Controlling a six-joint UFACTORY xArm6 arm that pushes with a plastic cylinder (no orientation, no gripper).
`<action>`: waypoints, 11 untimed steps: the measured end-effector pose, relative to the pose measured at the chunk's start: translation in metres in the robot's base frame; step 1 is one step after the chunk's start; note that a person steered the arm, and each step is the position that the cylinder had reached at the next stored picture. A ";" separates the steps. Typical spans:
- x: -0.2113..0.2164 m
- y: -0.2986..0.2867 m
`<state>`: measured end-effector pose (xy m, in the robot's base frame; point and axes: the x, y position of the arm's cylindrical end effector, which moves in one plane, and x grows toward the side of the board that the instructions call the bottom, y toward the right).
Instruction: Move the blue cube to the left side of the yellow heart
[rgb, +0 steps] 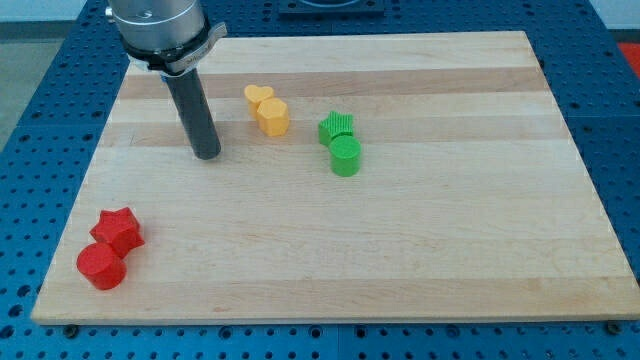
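Note:
The yellow heart (258, 96) lies on the wooden board (420, 230) at the upper middle, touching a yellow hexagonal block (272, 117) just below and to its right. No blue cube shows anywhere in the view. My tip (206, 156) rests on the board left of and slightly below the yellow heart, apart from it. The dark rod rises from the tip to the arm's grey head at the view's top left and hides a strip of board behind it.
A green star (337, 127) and a green cylinder (346, 156) sit together right of the yellow blocks. A red star (120, 230) and a red cylinder (101, 266) sit together near the board's bottom left corner. Blue perforated table surrounds the board.

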<state>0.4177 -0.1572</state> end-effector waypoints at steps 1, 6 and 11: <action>0.000 0.000; -0.073 -0.024; 0.012 -0.018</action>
